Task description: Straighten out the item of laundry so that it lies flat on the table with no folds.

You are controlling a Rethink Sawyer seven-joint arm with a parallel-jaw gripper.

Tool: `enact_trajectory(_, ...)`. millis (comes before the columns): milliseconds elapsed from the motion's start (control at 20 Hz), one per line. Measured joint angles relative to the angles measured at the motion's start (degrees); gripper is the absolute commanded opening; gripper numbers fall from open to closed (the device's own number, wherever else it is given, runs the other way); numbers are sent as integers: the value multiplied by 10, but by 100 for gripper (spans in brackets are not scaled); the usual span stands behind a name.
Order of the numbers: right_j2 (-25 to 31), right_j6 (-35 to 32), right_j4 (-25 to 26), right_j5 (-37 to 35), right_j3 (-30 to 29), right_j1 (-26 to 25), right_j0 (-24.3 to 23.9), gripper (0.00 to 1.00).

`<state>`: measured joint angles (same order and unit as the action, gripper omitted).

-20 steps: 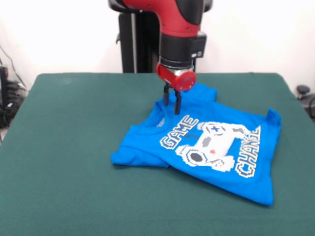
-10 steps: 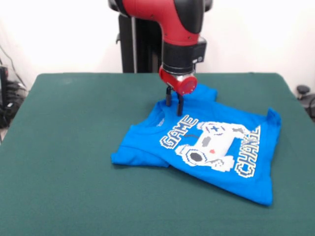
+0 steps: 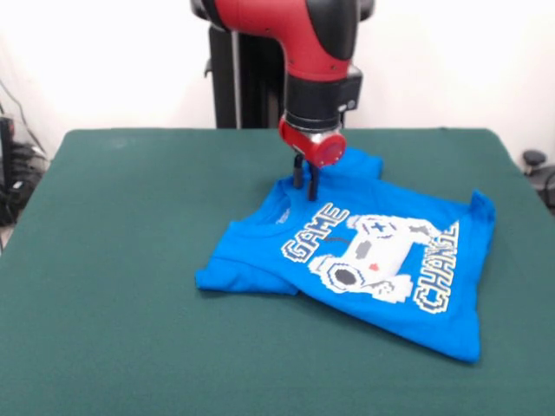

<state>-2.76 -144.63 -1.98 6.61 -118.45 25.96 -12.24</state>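
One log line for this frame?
gripper: over shirt's collar edge, fingers mostly open | shirt: print up, folds remain | table: green | task: unfinished

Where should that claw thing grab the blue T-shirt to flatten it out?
Probably the shoulder edge of the blue T-shirt beside the collar, coming straight down from above. The gripper hangs by the collar now.

Blue T-shirt [image 3: 364,260] on green table [image 3: 113,260] — tool [image 3: 305,187] at its collar, fingers mostly open
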Motion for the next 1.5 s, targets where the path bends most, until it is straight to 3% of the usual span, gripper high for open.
enact_trajectory(1000, 2, 0, 8, 6, -7, 0, -11, 0)
enact_trajectory(1500, 22, 0, 8, 55, -33, 0, -37, 0)
